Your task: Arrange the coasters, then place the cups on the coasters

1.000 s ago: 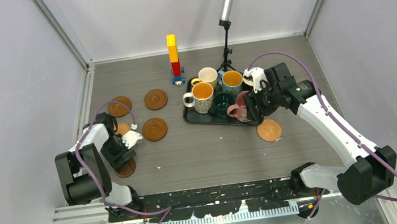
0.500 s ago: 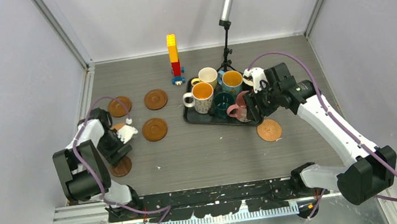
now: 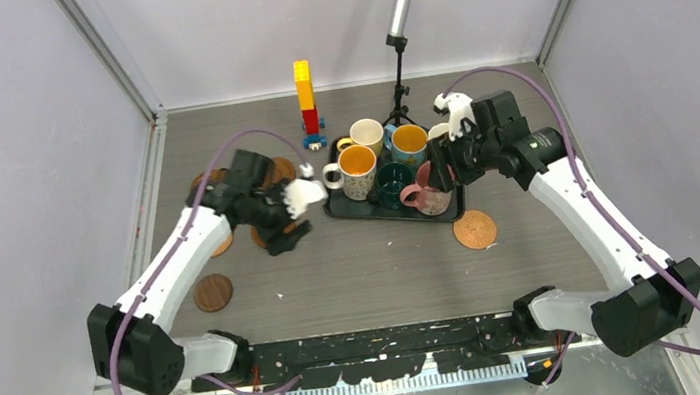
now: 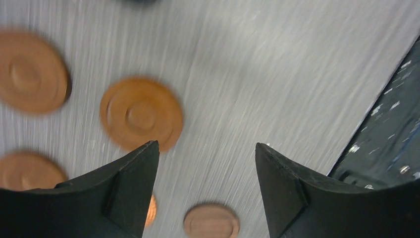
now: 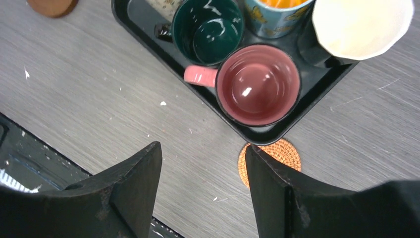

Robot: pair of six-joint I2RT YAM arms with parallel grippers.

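The pink mug sits in the near corner of the black tray, tight against the teal mug. The right gripper hovers above, spread and empty, and a descending finger could knock that neighbour. The left gripper is likewise spread and empty over the brown coasters, though blur hides how close.

Six cups, six coasters, one black tray and one toy brick tower.
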